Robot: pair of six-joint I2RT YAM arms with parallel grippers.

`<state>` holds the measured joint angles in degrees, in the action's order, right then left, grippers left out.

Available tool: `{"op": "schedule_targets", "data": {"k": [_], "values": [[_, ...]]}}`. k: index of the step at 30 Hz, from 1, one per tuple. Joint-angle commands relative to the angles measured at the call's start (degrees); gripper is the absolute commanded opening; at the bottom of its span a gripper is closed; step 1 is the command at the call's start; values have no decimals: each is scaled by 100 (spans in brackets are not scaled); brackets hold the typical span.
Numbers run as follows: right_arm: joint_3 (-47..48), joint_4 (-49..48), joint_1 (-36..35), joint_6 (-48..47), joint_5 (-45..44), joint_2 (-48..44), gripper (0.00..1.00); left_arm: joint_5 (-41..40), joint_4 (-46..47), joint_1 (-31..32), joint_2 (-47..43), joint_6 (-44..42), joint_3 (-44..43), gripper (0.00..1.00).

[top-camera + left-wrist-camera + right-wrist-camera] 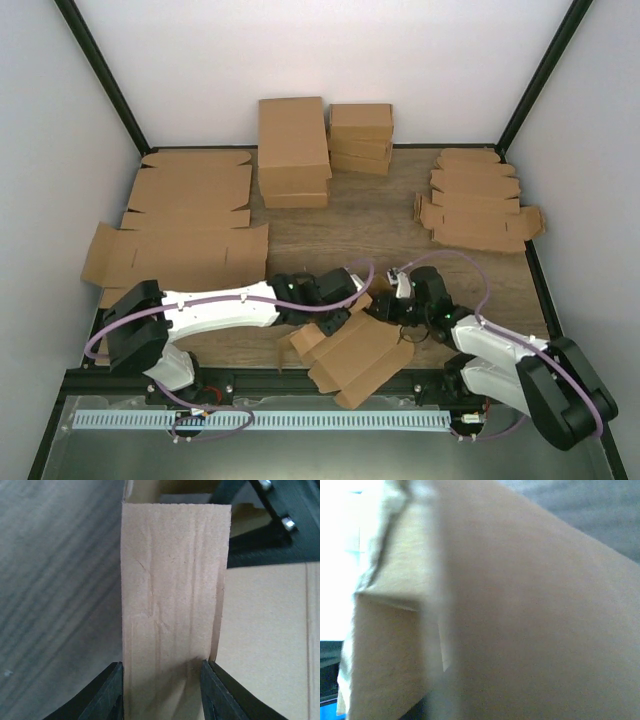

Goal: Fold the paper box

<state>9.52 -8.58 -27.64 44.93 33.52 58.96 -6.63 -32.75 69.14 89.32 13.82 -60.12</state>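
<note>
The left pincer (pixel 161 663) is clamped on the paper box (pixel 355 355). An upright strip of plain brown card stands between its two black jaws and touches both. The strip's face is creased and scuffed lengthwise. A wider flat panel of the same box lies just to the right of the pincer, and bare wood grain of the desk (pixel 370 220) lies to its left.

The right pincer (pixel 385 308) sits close beside the left one, at the same far edge of the box, with the half-formed box tilted and its loose flaps spread toward the arms' bases. Blurred brown card fills that pincer's own camera, showing one folded corner at the left. Its jaws are hidden, so I cannot tell whether it is gripping or only resting against the box.

Beyond the left pincer and off to its left, large flat sheets (pixel 190 215) lie overlapped on the desk. Straight ahead of both pincers, at the far edge, stand stacks of folded boxes (pixel 293 150). Beyond the right pincer and to its right lies a pile of small cut blanks (pixel 475 205). All the card is plain brown.
</note>
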Motion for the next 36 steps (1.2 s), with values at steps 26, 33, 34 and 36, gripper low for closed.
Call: {"op": "schedule_targets", "data": {"k": [26, 33, 34, 36], "values": [[2079, 1902, 43, -2789, -2844, -36, 69, 804, -112, -916, -153, -597, -155, 43], [2054, 1791, 39, -2870, -3053, -129, 62, 1015, 35, -843, -135, -464, -79, 43], [2088, 1858, 39, -2857, -3068, -111, 57, 1027, 43, -832, -122, -448, -79, 43], [2142, 1990, 39, -2904, -2972, -72, 52, 1026, 37, -799, -109, -426, -78, 43]]}}
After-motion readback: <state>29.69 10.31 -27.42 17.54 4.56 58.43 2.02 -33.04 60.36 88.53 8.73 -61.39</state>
